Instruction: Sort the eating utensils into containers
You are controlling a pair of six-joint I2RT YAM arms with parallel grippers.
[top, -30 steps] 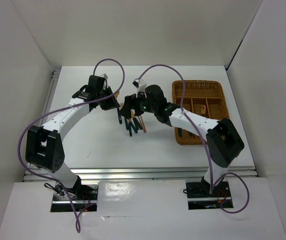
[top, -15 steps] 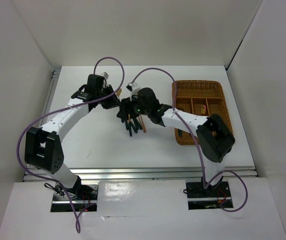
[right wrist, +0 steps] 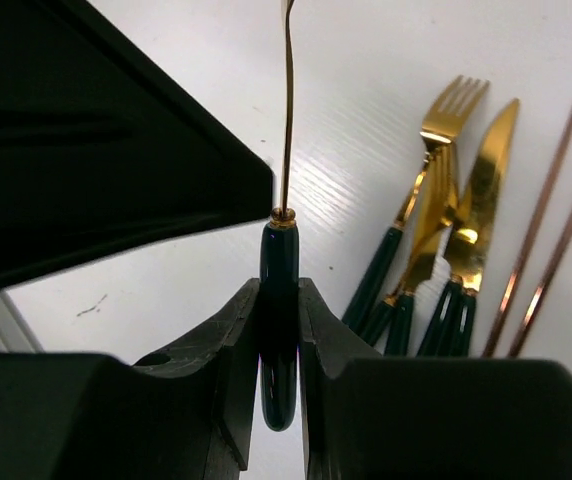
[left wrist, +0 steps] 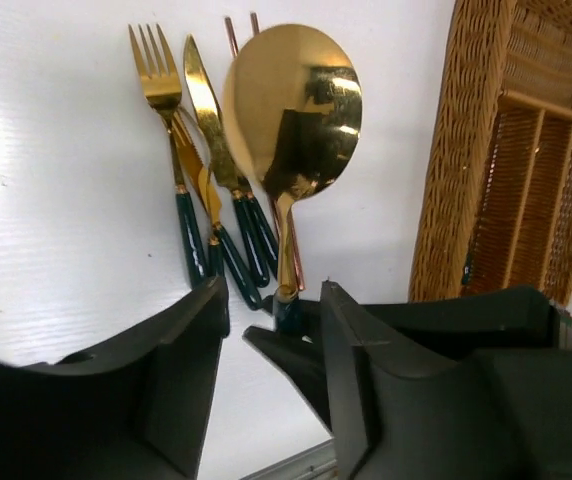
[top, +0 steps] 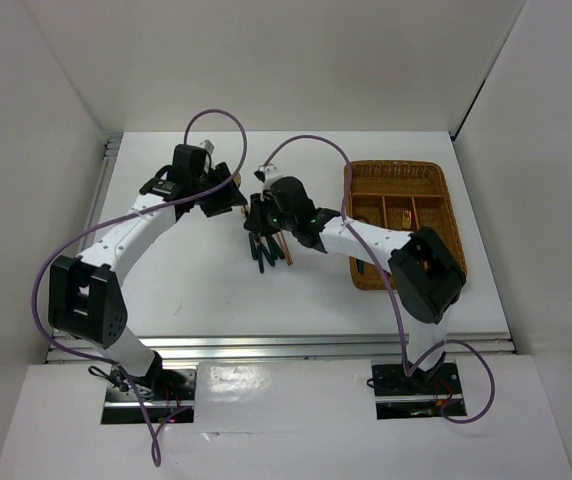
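— How do the jaws stand?
— The right jaws are clamped on the spoon's [right wrist: 278, 262] dark green handle, low down near its end. The left jaws stand apart on either side of that same handle, apparently not touching it.
— And the rest?
— The fork [left wrist: 156, 70], knife [left wrist: 202, 100] and chopsticks [right wrist: 551, 190] lie together on the desk [left wrist: 56, 200], with the tray [left wrist: 461, 150] just beside them.
— How will the spoon handle?
— It is likely light and stiff, but smooth and slim, so it may swivel. A grip at mid-handle seems safest.

The spoon [left wrist: 291, 110], fork [left wrist: 156, 70] and knife [left wrist: 206, 100] are gold with dark green handles, the chopsticks [right wrist: 549, 180] coppery, the woven tray [left wrist: 456, 150] brown.
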